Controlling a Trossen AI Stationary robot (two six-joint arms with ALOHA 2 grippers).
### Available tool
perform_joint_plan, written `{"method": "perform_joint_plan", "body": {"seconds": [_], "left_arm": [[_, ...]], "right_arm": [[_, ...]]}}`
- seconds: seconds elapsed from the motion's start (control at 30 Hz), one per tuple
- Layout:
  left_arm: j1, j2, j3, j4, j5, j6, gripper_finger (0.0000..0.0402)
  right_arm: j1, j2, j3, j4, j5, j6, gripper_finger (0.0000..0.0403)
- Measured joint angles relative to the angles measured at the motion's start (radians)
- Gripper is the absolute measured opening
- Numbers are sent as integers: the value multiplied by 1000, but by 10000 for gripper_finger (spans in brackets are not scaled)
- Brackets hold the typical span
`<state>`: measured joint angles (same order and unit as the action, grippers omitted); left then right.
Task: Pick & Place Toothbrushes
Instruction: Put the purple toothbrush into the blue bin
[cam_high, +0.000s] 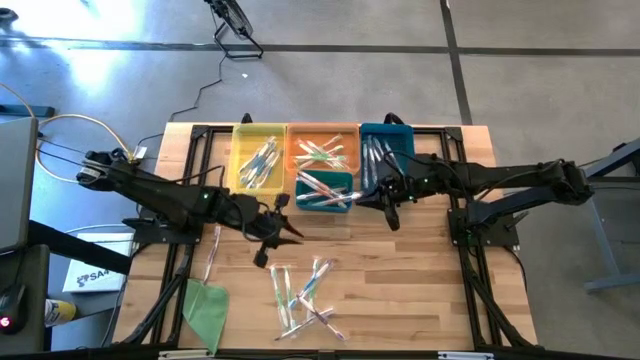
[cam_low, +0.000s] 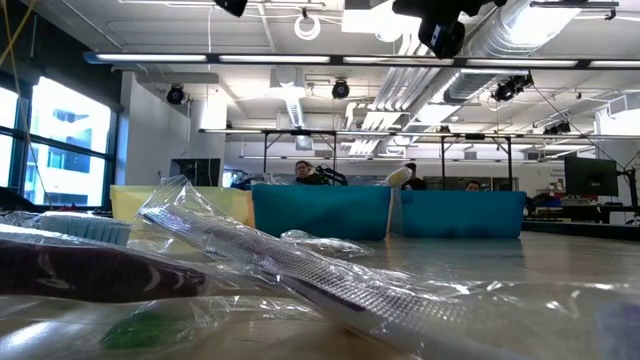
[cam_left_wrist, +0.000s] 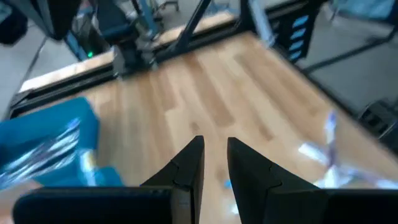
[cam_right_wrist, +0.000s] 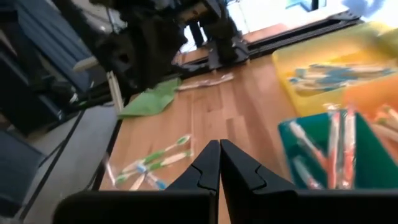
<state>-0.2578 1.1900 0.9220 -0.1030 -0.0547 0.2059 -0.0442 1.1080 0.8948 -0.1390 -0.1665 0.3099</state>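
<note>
We're between picks: left gripper (cam_high: 270, 243) narrowly parted and empty, right gripper (cam_high: 392, 216) closed, loose toothbrushes (cam_high: 305, 292) next.

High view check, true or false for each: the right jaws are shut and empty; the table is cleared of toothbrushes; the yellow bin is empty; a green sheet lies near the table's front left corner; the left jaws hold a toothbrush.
1. Right gripper jaws are shut and empty: true.
2. No loose toothbrushes remain on the table: false, a cluster lies on the wood in front of the bins.
3. The yellow bin is empty: false, it holds toothbrushes.
4. A green sheet lies near the front left corner: true.
5. Left gripper jaws hold a toothbrush: false, slightly parted, nothing between them.
</note>
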Motion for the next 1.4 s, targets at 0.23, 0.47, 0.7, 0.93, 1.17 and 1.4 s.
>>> {"method": "perform_joint_plan", "body": {"seconds": [0.23,0.47,0.7,0.93,1.17,1.4], "left_arm": [[-101,7,1,3,-9,-137,64],[-217,33,2,12,-87,-302,64],[-307,117,1,93,-189,-397,64],[-333,255,54,198,-214,-410,64],[-334,406,208,89,-155,-440,64],[-348,497,277,39,-84,-573,64]], "right_arm": [[45,6,0,-58,13,-1,4],[70,6,0,-65,60,-24,4],[73,6,0,-68,72,-29,4],[73,6,0,-70,72,-53,4],[73,6,0,-91,72,-53,4],[73,6,0,-100,62,-79,4]]}}
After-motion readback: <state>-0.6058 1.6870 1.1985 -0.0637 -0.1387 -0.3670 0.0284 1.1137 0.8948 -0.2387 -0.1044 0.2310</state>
